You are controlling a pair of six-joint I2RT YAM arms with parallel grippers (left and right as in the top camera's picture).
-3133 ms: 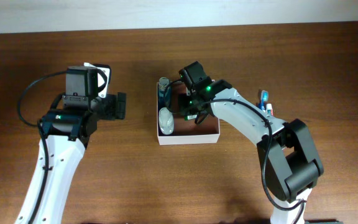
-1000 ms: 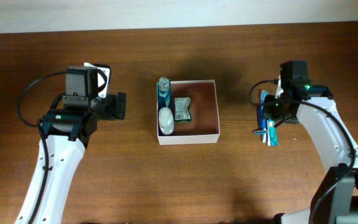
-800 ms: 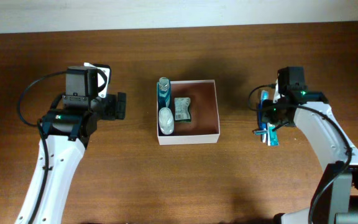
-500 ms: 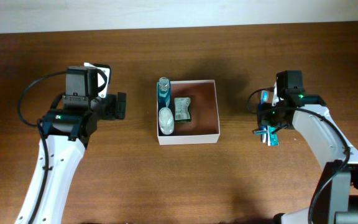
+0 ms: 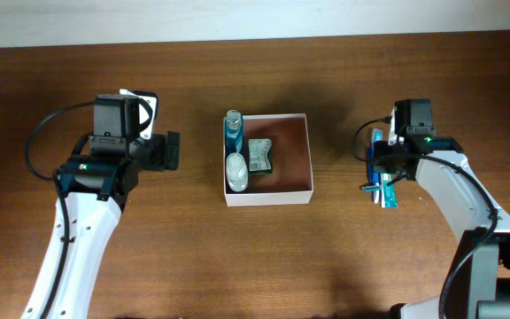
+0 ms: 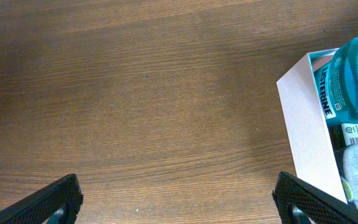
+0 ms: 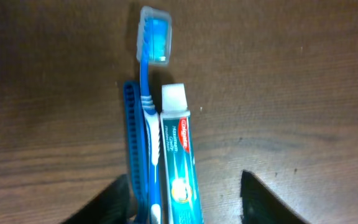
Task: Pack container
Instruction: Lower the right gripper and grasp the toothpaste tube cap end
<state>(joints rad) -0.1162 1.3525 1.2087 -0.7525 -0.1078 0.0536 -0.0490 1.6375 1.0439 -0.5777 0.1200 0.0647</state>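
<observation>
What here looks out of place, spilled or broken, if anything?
Nothing stands out. No spill or damage shows. The container sits straight, and the toothbrush, toothpaste and comb lie neatly side by side on the table, outside it.

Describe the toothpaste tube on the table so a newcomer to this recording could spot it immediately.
On the brown wooden table, look right of the square white-walled container, where three slim items lie side by side. The teal toothpaste tube adjoins the blue toothbrush, opposite the blue comb; it alone is broad and flat, with a white cap and red logo.
</observation>
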